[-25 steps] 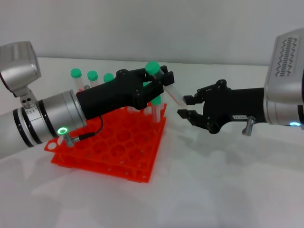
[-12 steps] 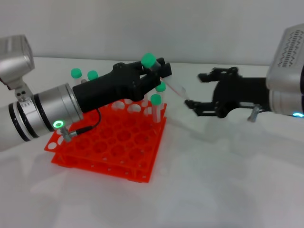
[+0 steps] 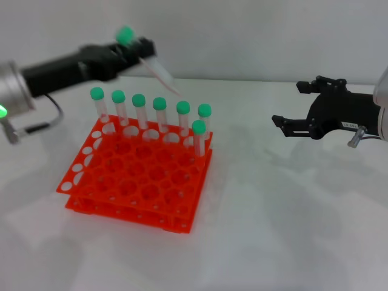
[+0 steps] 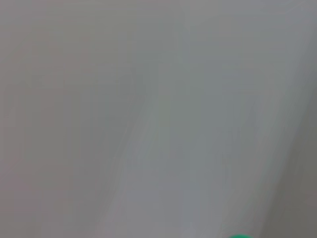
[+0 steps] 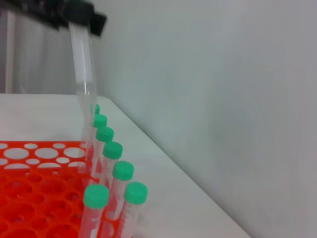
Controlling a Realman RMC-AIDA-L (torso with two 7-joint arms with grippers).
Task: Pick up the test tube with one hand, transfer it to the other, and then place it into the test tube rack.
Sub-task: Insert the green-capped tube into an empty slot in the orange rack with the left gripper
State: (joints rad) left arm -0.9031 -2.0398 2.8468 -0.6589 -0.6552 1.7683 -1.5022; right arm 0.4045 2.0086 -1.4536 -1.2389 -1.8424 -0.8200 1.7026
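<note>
Scene: white worktop (image 3: 285, 224) before a pale grey wall, seen from the robot's head, with both arms reaching in from the sides.

Left pincer (image 3: 136, 50): black, raised above the far left of the worktop, higher than the rack and about above its back row; clenched around the upper part of one test tube.

Held test tube (image 3: 151, 65): clear, with a green cap (image 3: 125, 35) at the top; tilted, its pointed tip angled down and towards the robot's right, hanging in the air above the back row of the rack and touching nothing below. The right wrist view shows the same tube (image 5: 83, 69) hanging nearly upright from the black pincer (image 5: 69, 12) above the line of capped tubes.

Test tube rack (image 3: 139, 176): bright orange-red, two tiers, grid of round holes, resting on the worktop left of centre.

Tubes in the rack (image 3: 159, 112): seven, clear with green caps, standing upright; six form a line along the far edge and the seventh stands just in front of the line's right end.

Right pincer (image 3: 290, 104): black, on the right side of the worktop, well apart from the rack and from the held tube; its fingers are spread and grasp nothing.

Left wrist view: blurred grey surface, with only a sliver of green cap (image 4: 241, 236) at one edge.
</note>
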